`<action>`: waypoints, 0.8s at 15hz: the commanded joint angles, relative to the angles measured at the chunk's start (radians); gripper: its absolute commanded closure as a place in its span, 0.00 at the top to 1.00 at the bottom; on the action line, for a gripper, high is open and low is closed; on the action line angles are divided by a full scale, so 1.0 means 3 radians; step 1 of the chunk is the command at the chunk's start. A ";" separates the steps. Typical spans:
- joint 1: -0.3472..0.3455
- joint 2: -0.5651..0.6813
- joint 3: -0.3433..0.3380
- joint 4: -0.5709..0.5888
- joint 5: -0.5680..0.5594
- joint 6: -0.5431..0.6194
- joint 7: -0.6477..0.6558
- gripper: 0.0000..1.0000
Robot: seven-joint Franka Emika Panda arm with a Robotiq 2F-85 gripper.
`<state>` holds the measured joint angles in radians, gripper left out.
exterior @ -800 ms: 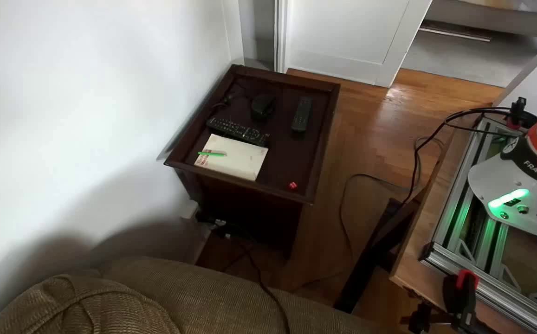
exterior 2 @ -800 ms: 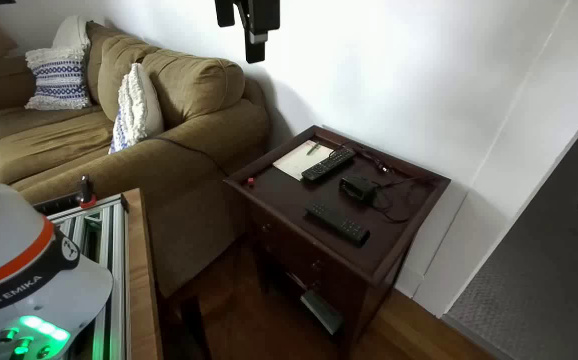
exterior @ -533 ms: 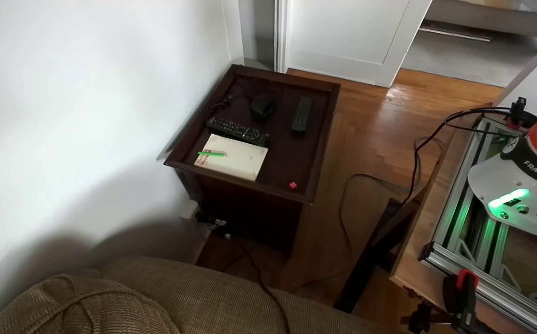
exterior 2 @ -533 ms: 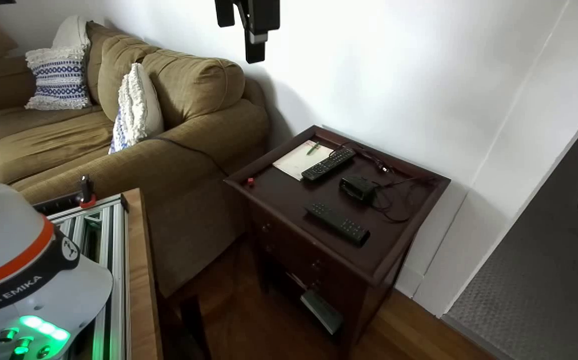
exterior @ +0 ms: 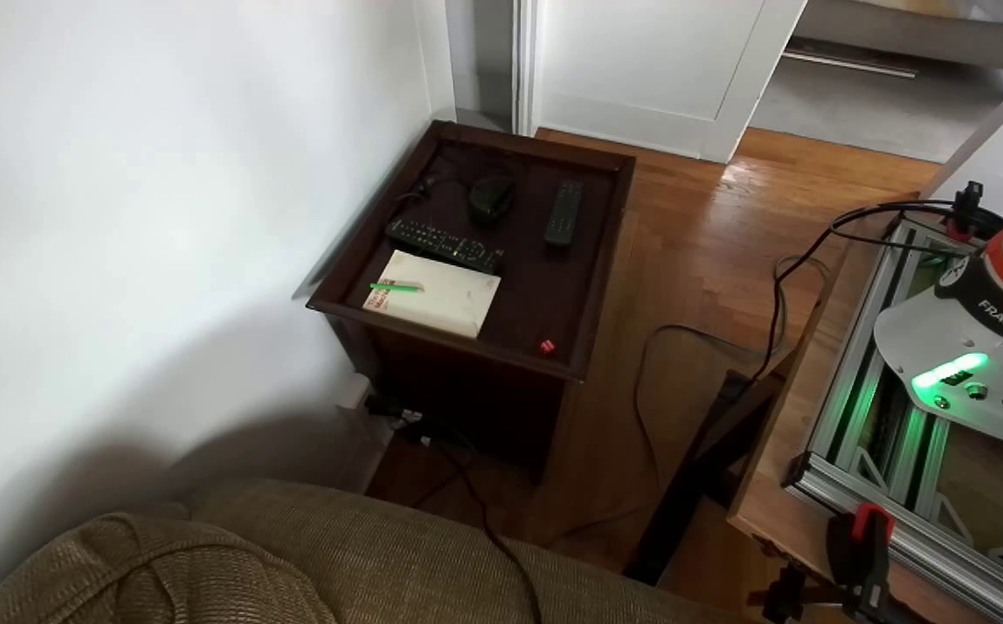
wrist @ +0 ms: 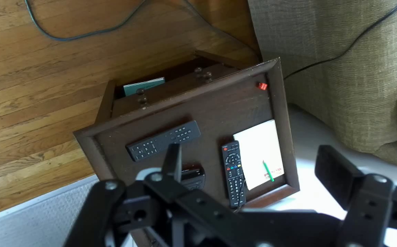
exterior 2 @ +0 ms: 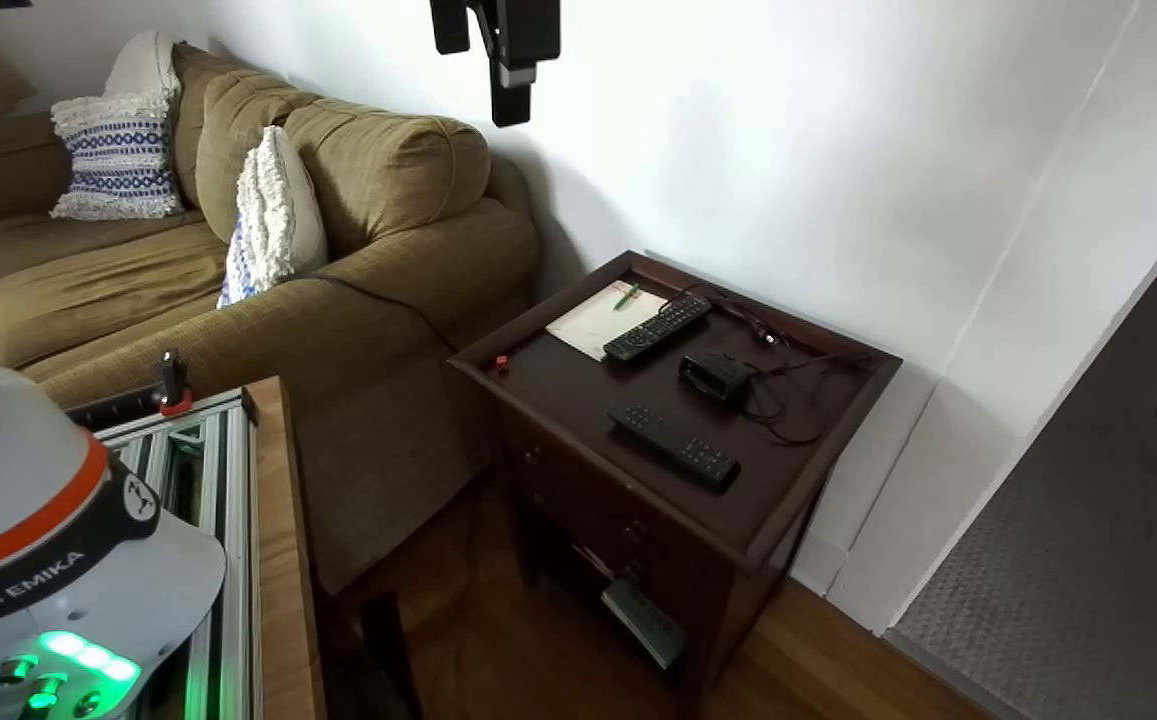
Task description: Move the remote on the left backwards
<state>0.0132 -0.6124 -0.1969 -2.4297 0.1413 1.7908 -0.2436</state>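
The remote on the left is a black oblong remote with coloured buttons. It lies flat on the dark wooden side table, along the edge of the pale paper; it also shows in the exterior view and the wrist view. A near-identical dark remote lies apart from it; it also shows in the exterior view and the wrist view. My gripper is open and empty, high above the table. In the wrist view its fingers stand wide apart.
Pale paper with a green pen lies at one end. A black device with cords stands between the remotes. A red die sits in a corner. The table has a raised rim. A wall stands behind; a sofa is beside it.
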 commanded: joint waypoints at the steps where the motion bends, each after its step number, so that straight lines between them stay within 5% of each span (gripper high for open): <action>1: -0.0063 0.0010 0.0050 0.0009 0.0029 -0.0013 -0.0029 1.00; 5: -0.0063 0.0010 0.0050 0.0009 0.0029 -0.0013 -0.0029 1.00; 12: 0.0382 0.0802 0.0630 0.0583 0.0250 0.0351 0.0067 1.00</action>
<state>0.0856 -0.5010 -0.0659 -2.3448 0.1852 1.8801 -0.2513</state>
